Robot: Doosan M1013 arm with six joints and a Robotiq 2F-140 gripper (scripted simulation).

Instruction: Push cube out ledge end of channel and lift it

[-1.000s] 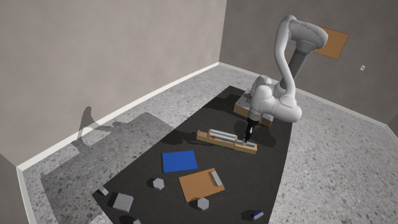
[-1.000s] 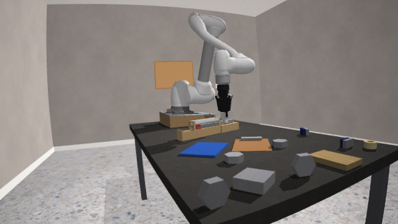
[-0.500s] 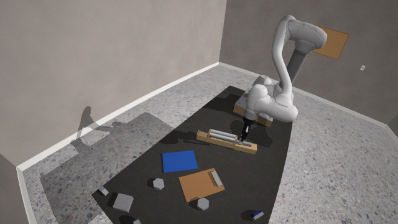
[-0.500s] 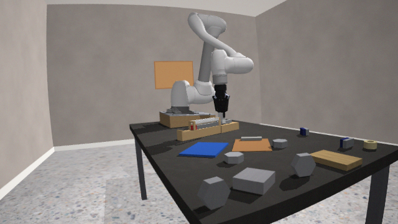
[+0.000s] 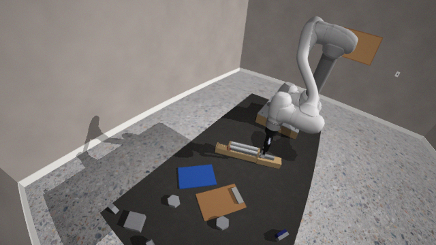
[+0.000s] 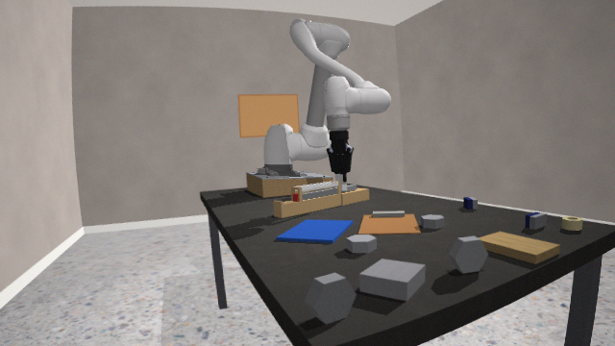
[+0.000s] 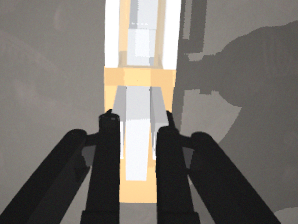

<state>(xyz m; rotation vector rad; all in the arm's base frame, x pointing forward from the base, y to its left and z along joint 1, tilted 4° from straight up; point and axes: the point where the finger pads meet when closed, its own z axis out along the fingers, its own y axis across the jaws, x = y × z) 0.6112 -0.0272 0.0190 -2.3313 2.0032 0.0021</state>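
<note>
My two black fingers are pressed in on a slim pale grey rod (image 7: 137, 152), pinching it between the pads; they stand narrow but not fully together. My gripper (image 7: 138, 99) points straight down, and the rod runs lengthwise away from me, lying in line with the long tan wooden channel (image 7: 113, 43) below.

In the top view my gripper (image 5: 264, 152) sits over the low, open stretch of the tan wooden channel (image 5: 235, 154), just past the raised section covered by pale grey tubes (image 5: 243, 148). The rod's free part (image 5: 270, 157) lies along that low stretch towards the near end.

The small red cube (image 6: 295, 196) sits inside the channel at the opposite end from me, just within the opening at that end, seen only in the exterior view. I cannot tell from the pictures whether the rod touches it.

Further out, the black table top (image 6: 269, 269) carries a flat blue square mat (image 5: 196, 175) beside the channel and a tan board (image 5: 216, 203) with a short grey bar (image 5: 237, 195) on one edge. Grey hexagonal blocks (image 5: 174, 201) and a grey square block (image 5: 135, 221) lie near the far edge. My white arm (image 5: 304, 112) rises from a wooden pedestal (image 6: 259, 185) behind the channel.
</note>
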